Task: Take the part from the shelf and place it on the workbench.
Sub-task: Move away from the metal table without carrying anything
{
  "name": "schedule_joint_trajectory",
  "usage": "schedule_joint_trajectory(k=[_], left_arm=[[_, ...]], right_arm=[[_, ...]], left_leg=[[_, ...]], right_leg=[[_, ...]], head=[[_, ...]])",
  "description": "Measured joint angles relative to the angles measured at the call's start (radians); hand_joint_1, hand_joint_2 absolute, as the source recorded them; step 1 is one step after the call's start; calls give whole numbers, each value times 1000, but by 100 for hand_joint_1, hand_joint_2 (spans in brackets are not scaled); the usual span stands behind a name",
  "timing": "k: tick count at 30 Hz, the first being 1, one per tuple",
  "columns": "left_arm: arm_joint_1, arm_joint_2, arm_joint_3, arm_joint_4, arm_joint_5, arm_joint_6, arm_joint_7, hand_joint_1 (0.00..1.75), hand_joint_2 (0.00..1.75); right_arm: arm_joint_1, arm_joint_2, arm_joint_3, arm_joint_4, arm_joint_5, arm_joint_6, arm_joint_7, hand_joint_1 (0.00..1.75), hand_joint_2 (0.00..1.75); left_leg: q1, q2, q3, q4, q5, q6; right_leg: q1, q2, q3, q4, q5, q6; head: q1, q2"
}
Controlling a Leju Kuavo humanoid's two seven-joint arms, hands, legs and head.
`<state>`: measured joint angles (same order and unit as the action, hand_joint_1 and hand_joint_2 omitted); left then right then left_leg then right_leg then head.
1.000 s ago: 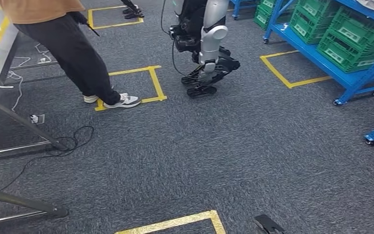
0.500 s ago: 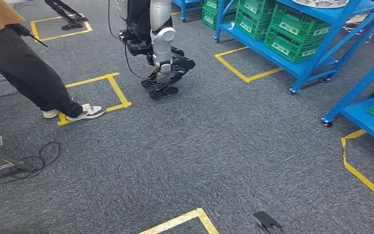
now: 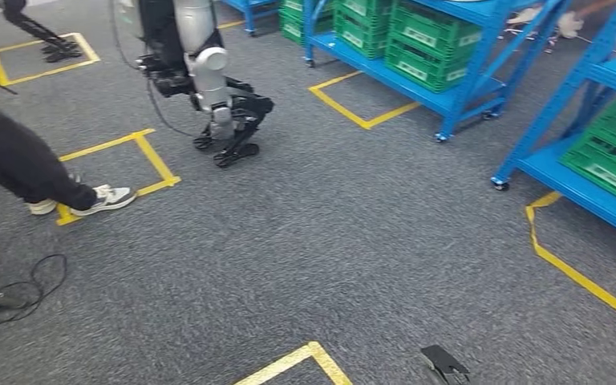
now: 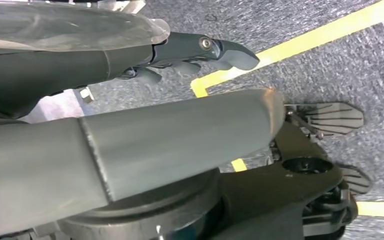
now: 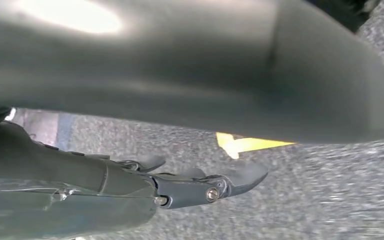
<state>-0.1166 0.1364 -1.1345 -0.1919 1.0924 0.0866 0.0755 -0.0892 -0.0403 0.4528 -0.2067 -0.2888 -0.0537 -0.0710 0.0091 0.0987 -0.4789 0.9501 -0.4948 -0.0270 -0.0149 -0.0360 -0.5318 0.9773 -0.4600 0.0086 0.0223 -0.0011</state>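
Walking step now, no grabbing yet. Left hand (image 4: 105,70) hanging low by the floor, loose, fingers out, nothing in it. Right hand (image 5: 130,185) just the same, loose and empty.

Blue shelf (image 3: 441,100) with green boxes (image 3: 425,40) far ahead of both hands, more on the right hand's side. Cannot tell the part for sure: just some pale blurry things (image 3: 525,14) high on top of that shelf, well above both hands.

To do it well: turn a bit more to the right-hand side. Walk slow and straight up to the shelf. Stay well away from the other robot (image 3: 208,80) and the person's shoe (image 3: 104,196), both off past the left hand. Stop close in front, then lift the open hands.
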Motion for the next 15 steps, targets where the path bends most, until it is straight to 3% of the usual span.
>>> schedule_joint_trajectory(k=[2,4,5,6,7,10,12,14,15], left_arm=[[0,-1,0,0,0,0,2,0,0],[3,-3,0,0,-1,0,3,0,0],[4,-3,0,0,-1,0,3,0,0],[6,-3,0,0,-1,0,3,0,0],[7,-3,0,0,-1,0,3,0,0],[6,-1,0,0,-1,0,3,0,0],[4,0,0,0,-2,0,3,0,0],[1,-1,0,0,-3,0,3,0,0],[1,-2,0,0,-5,0,3,0,0]], right_arm=[[0,0,0,0,-3,0,0,0,0],[-2,0,0,0,-5,0,0,0,0],[-2,-1,0,0,-5,0,-1,0,0],[-1,-1,0,0,-5,0,-1,0,0],[0,-1,0,0,-5,0,0,0,0],[0,-1,0,0,-6,0,1,0,0],[1,0,0,0,-9,-1,1,0,0],[5,-1,0,0,-14,-5,1,0,0],[7,-1,0,1,-16,-6,0,0,0]], left_leg=[[4,-47,-40,88,-56,-6],[4,-82,-115,234,-121,-4],[3,-88,-145,286,-133,-1],[2,-91,-158,301,-124,3],[0,-94,-150,273,-95,9],[-8,-139,-62,65,12,30],[-14,-158,-35,-1,30,34],[-14,-139,-30,-13,35,38],[-12,-129,-26,-21,39,42]], right_leg=[[-1,19,-3,-3,6,-12],[3,41,-10,-3,9,-20],[6,54,-12,-3,11,-22],[8,67,-13,-3,12,-24],[10,81,-13,-3,13,-25],[11,117,-12,-2,15,-22],[9,135,-16,-2,17,-14],[5,142,-23,-2,19,-4],[6,128,-30,9,10,1]], head=[[-11,0],[-23,0],[-27,0],[-29,0],[-29,0],[-32,0],[-33,0],[-33,0],[-30,0]])
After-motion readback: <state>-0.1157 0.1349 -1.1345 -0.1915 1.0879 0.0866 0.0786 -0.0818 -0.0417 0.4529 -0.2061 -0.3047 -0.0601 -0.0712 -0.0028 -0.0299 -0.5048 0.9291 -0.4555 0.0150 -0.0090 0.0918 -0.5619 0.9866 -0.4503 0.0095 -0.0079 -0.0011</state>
